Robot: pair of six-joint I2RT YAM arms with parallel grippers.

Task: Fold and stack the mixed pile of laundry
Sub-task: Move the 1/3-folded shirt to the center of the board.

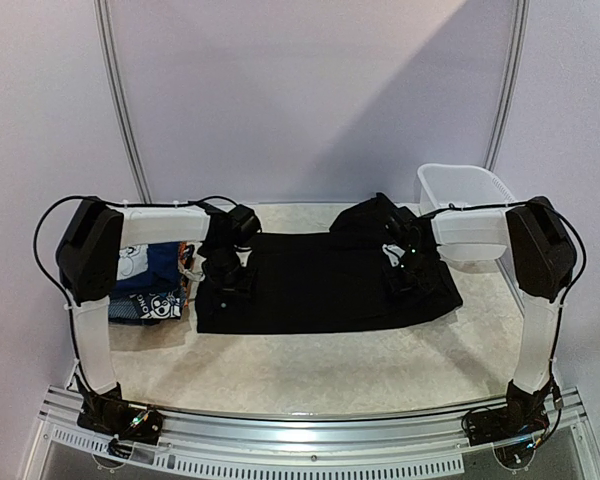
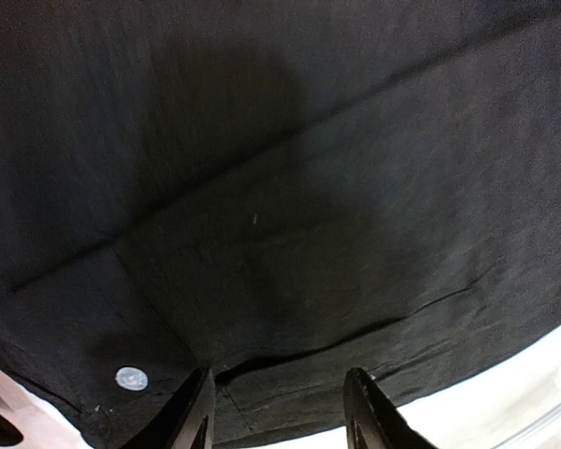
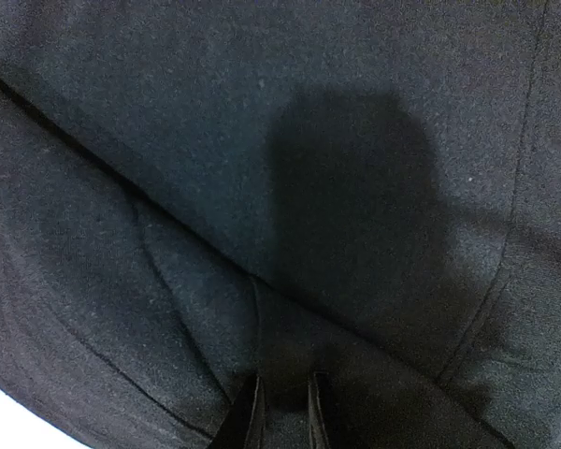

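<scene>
Black, fine-woven cloth rises in a soft ridge between the near-closed fingers of the right gripper (image 3: 282, 413), which pinch it. The left gripper (image 2: 280, 416) stands half open over the stitched hem, near a small pale button (image 2: 131, 378). This large black garment (image 1: 320, 285) lies flat on the speckled table (image 1: 330, 370), between a blue cartoon-print garment (image 1: 150, 282) and a white plastic tub (image 1: 470, 190).

White arm links (image 1: 92, 345), black joints (image 1: 88, 250), looped cables (image 1: 42, 235)
</scene>
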